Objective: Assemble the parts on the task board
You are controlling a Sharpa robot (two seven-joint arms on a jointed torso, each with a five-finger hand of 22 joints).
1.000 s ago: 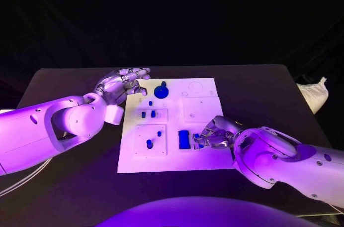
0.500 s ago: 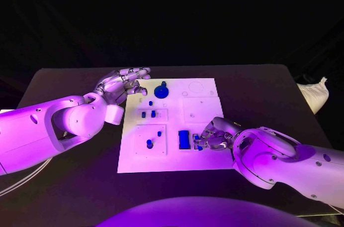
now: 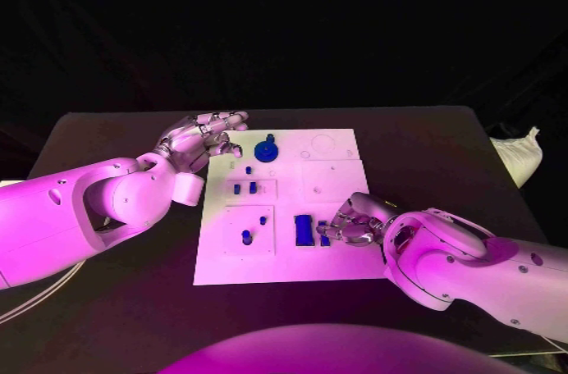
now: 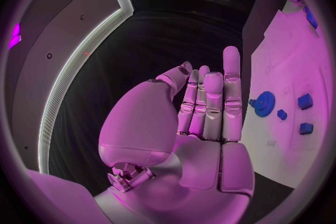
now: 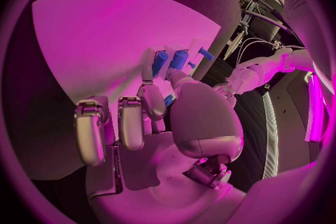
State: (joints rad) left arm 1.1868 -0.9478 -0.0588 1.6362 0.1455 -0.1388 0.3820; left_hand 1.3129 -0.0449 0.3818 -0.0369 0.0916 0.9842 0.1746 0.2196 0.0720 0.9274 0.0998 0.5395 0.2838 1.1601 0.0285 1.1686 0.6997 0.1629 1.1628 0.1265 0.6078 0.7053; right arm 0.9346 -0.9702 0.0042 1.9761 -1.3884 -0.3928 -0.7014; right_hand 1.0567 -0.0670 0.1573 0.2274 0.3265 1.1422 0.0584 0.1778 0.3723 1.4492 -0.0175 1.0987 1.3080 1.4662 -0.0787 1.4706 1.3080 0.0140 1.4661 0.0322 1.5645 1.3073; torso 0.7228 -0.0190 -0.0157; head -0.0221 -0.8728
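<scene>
The white task board (image 3: pixel 337 263) lies mid-table. A blue gear (image 3: pixel 267 152) stands near its far edge, and the left wrist view shows the gear (image 4: pixel 264 104) too. Two small blue parts (image 3: pixel 244 189) sit below the gear, and two blue pegs (image 3: pixel 246 237) stand in the near-left panel. A blue block (image 3: pixel 304 229) lies near the middle of the front. My right hand (image 3: pixel 353 220) hovers above the board beside that block, thumb and a finger pinching a small blue part (image 5: pixel 170 99). My left hand (image 3: pixel 203 136) hovers at the board's far-left corner, fingers straight, holding nothing.
The black table (image 3: pixel 118 308) extends widely on both sides of the board. A white crumpled bag (image 3: pixel 519 157) sits at the table's right edge. My left forearm (image 3: pixel 107 202) lies along the board's left side.
The right hand's fingers have shifted slightly beside the blue block. The left hand has stayed where it was.
</scene>
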